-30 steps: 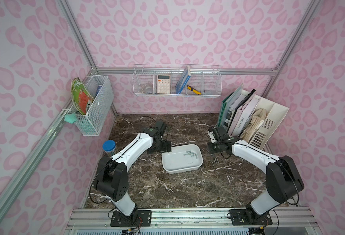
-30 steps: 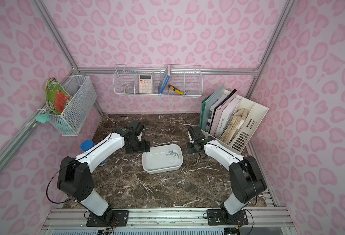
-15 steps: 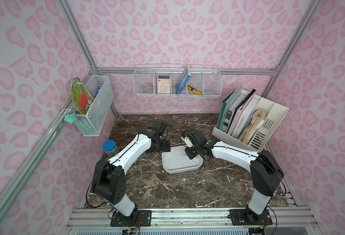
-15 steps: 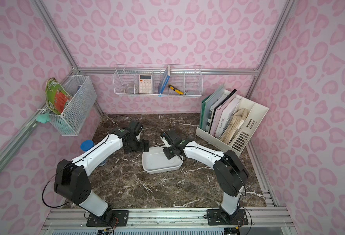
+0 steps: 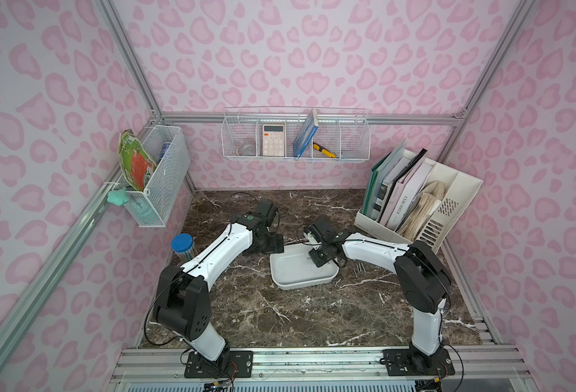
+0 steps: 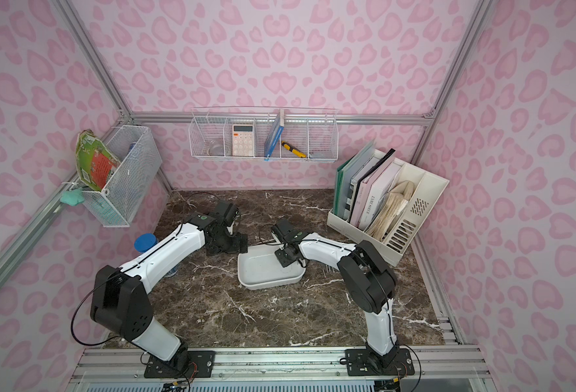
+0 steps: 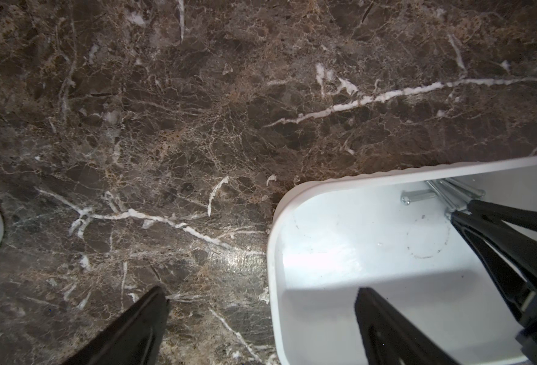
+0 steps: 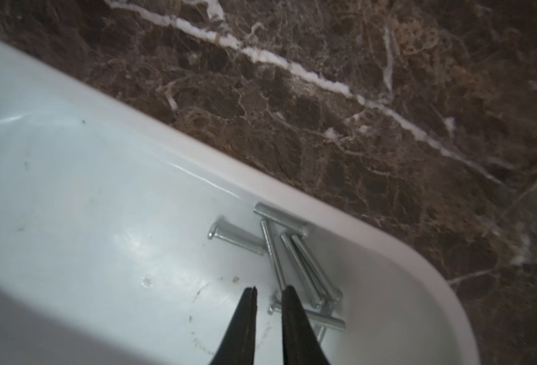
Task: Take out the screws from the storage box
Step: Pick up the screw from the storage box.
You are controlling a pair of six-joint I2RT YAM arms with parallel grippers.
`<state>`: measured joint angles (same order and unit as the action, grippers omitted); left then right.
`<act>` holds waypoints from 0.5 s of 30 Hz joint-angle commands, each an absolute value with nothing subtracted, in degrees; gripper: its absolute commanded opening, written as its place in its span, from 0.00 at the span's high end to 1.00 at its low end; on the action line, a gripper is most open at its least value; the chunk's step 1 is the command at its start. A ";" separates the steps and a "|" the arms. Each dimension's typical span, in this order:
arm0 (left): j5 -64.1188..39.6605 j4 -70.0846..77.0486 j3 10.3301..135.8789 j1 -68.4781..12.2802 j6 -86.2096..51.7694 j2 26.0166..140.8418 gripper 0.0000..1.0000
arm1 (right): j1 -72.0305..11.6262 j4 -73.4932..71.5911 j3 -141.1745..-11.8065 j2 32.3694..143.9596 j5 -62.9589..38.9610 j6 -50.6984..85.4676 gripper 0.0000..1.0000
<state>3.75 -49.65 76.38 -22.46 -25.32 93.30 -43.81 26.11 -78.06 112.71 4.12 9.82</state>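
White glossy plastic, low-walled and round-cornered: the storage box (image 5: pixel 290 271) sits in the middle of the brown, white-veined marble bench (image 5: pixel 280 315). Your right arm bends at a raised elbow and stretches leftward, dipping the right end effector (image 8: pixel 268 292) into the box's far right part. Its slim black fingers (image 8: pixel 287 316) stand nearly together with a narrow gap between them, tips at the pile of screws (image 8: pixel 295 262); you cannot tell whether one is pinched. Those thin, threaded, silvery screws lie crossed against the wall by a corner. Stray screws (image 5: pixel 359 268) rest on the marble just right of the box. Your left arm reaches in from the near left, the left end effector (image 7: pixel 261 290) spread wide and holding nothing, one finger over the bench and one over the box.
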 commanded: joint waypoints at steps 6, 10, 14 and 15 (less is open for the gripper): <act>3.42 -49.92 76.82 -22.41 -24.99 94.12 0.03 | -43.18 26.80 -80.07 115.06 5.27 9.07 0.82; 3.34 -49.88 76.82 -22.41 -24.96 94.21 0.03 | -43.04 26.95 -80.57 115.90 4.98 8.89 0.82; 3.37 -49.90 76.85 -22.41 -24.87 94.34 0.03 | -43.08 27.23 -80.85 116.23 4.94 8.86 0.83; 3.34 -49.88 76.90 -22.42 -24.87 94.33 0.03 | -43.14 27.22 -80.70 116.23 4.68 8.87 0.82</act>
<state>3.68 -49.65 76.40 -22.46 -25.32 94.15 -43.13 26.63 -80.42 116.18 4.82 9.15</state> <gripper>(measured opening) 0.969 0.174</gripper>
